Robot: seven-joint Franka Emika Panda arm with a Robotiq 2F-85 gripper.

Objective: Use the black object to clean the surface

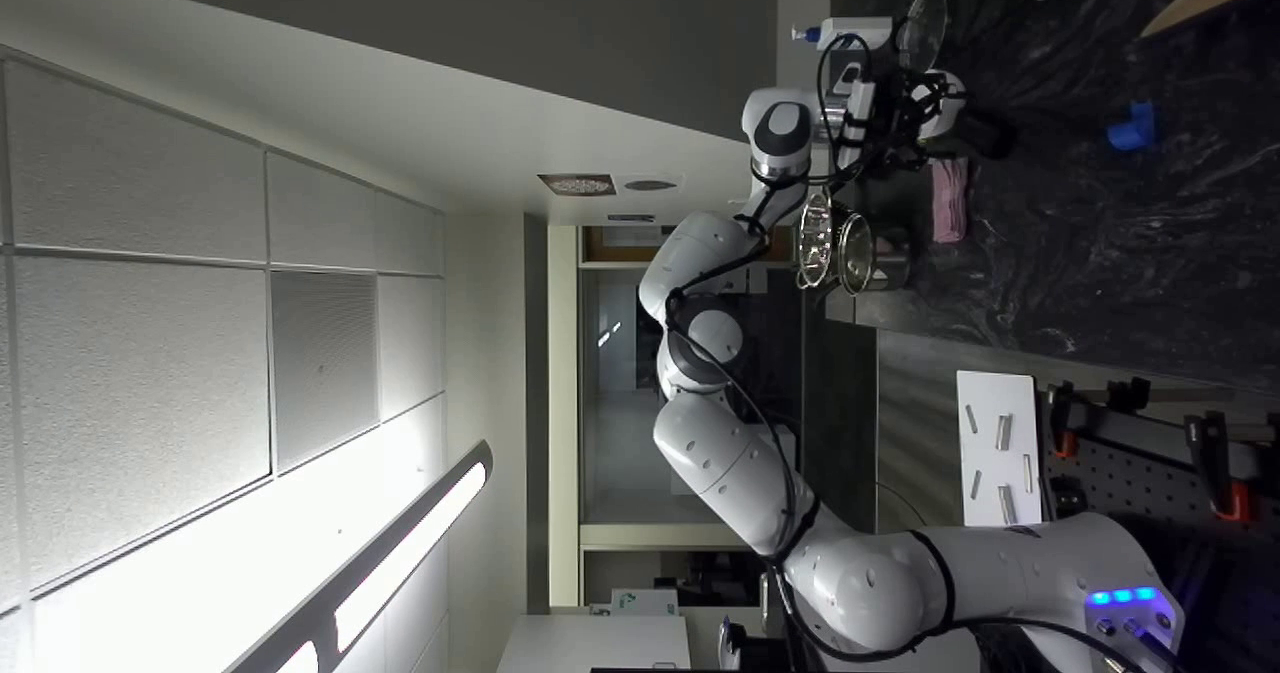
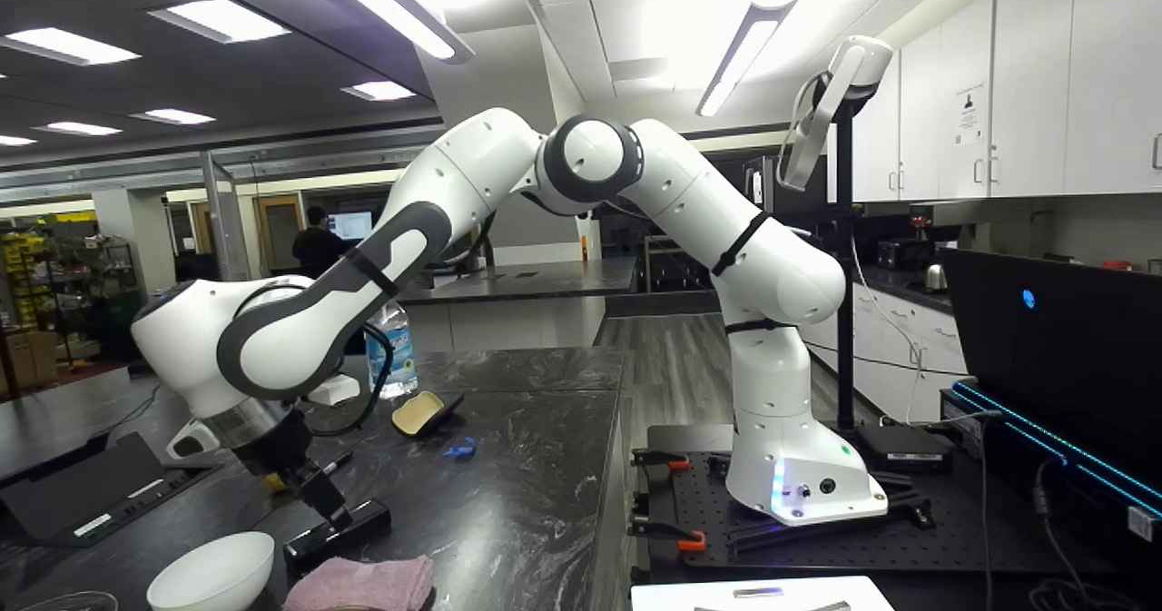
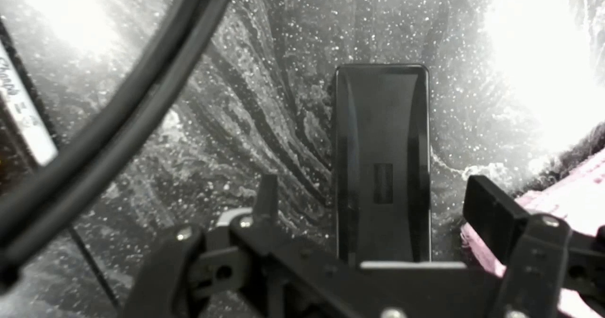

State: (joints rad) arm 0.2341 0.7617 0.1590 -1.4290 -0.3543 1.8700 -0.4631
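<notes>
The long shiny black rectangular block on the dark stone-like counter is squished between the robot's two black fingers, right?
Not squished: the wrist view shows the black two-fingered gripper open, with a gap on each side of the long shiny black rectangular block. The block does lie on the dark stone-like counter.

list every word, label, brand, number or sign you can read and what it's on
Nothing reads for certain.
White strip: lettering, too blurred.
Bottle label: too small.
Cabinet notice: too small.
White box: marking too small.
Laptop's blue logo: too small.
Black object: none visible.
</notes>
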